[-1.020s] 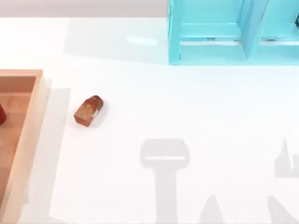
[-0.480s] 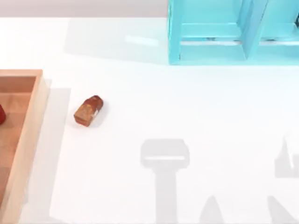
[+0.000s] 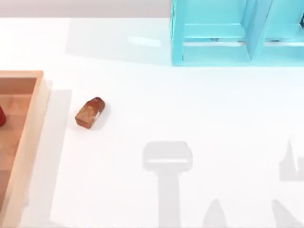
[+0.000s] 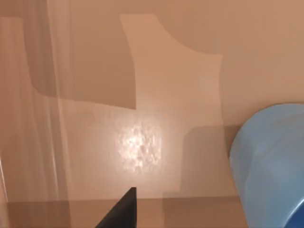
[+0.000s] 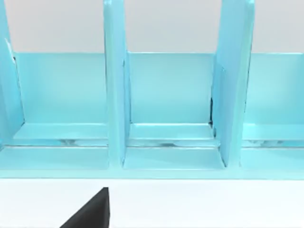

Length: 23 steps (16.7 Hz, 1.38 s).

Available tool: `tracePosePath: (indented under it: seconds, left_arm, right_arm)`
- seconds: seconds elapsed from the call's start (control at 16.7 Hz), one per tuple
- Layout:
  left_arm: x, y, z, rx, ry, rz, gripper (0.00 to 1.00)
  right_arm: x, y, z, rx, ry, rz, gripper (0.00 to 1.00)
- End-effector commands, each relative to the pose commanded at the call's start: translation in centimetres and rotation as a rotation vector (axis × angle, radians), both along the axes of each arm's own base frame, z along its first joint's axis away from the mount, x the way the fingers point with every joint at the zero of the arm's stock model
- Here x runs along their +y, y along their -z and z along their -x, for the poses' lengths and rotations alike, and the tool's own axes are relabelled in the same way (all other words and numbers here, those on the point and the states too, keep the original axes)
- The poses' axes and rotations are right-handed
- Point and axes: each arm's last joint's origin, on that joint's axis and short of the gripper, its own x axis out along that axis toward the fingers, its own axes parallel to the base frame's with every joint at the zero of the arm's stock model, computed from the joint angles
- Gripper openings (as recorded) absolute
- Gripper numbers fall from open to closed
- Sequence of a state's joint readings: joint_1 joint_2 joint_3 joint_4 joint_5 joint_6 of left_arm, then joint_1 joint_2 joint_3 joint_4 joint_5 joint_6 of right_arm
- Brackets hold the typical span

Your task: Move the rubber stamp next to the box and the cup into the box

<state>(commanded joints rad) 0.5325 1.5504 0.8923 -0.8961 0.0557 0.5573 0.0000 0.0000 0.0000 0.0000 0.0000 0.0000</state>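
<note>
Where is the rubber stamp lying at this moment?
In the top view the rubber stamp lies on the white table at its left side, a short gap to the right of the box rim, not touching it.

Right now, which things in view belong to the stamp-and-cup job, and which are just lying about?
Part of the job:
rubber stamp, on the table just right of the box
box, at the table's left edge
cup, blue, over the box floor

Lying about:
turquoise shelf, at the table's far side
</note>
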Motion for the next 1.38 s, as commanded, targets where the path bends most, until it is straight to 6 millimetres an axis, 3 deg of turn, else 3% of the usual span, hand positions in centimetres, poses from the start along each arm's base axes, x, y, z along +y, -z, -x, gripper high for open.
tracePosePath:
  seconds: [0.54, 0.66, 0.9, 1.02, 1.14, 1.38]
  left_arm:
    - [0.2, -0.7, 0.0, -0.013, -0.01, -0.018, 1.0]
    - [0.5, -3.1, 0.0, -0.037, -0.012, -0.081, 1.0]
    - [0.6, -10.0, 0.2, -0.121, -0.001, -0.21, 1.0]
    - [0.2, -11.7, 0.2, -0.124, 0.002, -0.185, 1.0]
    - [0.1, -11.9, 0.0, -0.105, -0.007, -0.119, 1.0]
    - [0.0, -10.1, 0.0, -0.004, -0.001, -0.002, 1.0]
  right_arm:
    - [0.0, 0.0, 0.0, 0.0, 0.0, 0.0, 1.0]
    - [0.0, 0.0, 0.0, 0.0, 0.0, 0.0, 1.0]
    - [0.0, 0.0, 0.0, 0.0, 0.0, 0.0, 1.0]
    - [0.0, 0.0, 0.0, 0.0, 0.0, 0.0, 1.0]
    - [0.0, 0.0, 0.0, 0.0, 0.0, 0.0, 1.0]
    - [0.0, 0.0, 0.0, 0.0, 0.0, 0.0, 1.0]
